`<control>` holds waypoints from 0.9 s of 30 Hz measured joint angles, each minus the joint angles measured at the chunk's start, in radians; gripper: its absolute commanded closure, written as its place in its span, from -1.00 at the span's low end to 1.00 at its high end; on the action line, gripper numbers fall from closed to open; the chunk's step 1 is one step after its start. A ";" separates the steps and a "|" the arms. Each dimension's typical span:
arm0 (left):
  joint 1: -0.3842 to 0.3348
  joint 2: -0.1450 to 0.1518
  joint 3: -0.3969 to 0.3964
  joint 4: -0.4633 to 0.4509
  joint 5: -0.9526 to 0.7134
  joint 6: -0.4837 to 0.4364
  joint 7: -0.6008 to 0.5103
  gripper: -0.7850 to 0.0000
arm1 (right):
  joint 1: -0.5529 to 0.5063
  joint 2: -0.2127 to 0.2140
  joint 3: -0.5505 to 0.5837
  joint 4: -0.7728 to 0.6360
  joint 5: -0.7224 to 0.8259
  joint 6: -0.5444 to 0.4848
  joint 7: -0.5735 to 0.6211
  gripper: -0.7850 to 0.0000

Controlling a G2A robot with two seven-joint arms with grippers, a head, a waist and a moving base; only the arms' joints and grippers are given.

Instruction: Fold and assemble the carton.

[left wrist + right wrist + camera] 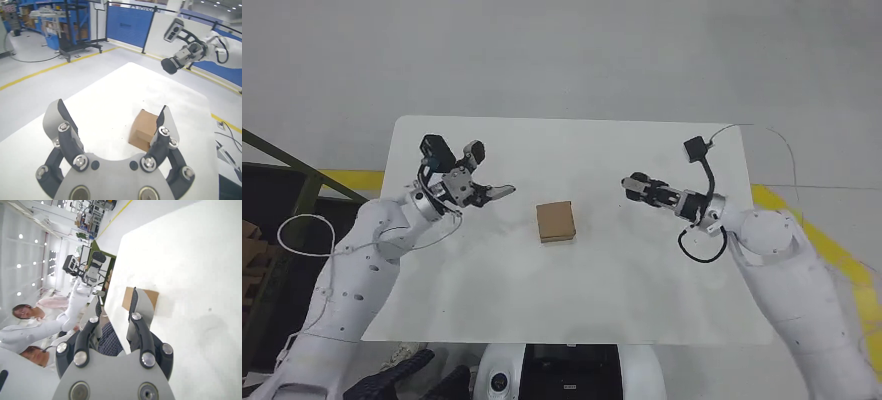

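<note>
A small brown carton point(555, 221) stands closed as a box near the middle of the white table point(572, 290). My left gripper point(500, 190) hovers to its left, open with nothing between its fingers; its wrist view shows the carton point(144, 128) ahead, partly behind one fingertip, and the gripper point(112, 106) spread wide. My right gripper point(629, 184) hangs to the carton's right, turned on its side and open. In the right wrist view the carton point(151, 298) lies beyond the gripper point(116, 294), apart from it.
The table around the carton is bare white surface. Its rounded far corner point(130, 63) and edge point(115, 275) show in the wrist views, with floor beyond. The other arm's gripper point(170, 66) hangs above the table's far side.
</note>
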 measured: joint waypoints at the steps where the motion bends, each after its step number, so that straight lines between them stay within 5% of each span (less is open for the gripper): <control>1: 0.000 0.001 -0.011 -0.001 -0.024 0.019 -0.023 -1.00 | 0.000 0.001 0.008 0.001 -0.037 -0.003 -0.025 -0.17; 4: -0.004 0.004 -0.048 -0.008 -0.091 0.077 -0.096 -1.00 | -0.021 0.007 0.039 -0.012 -0.150 -0.001 -0.122 -1.00; 18: 0.018 0.018 -0.168 -0.039 -0.208 0.170 -0.275 -1.00 | -0.188 0.033 0.187 -0.204 -0.580 0.116 -0.370 -1.00; 27: 0.037 0.020 -0.195 -0.049 -0.224 0.180 -0.295 -1.00 | -0.216 0.034 0.209 -0.240 -0.654 0.149 -0.387 -1.00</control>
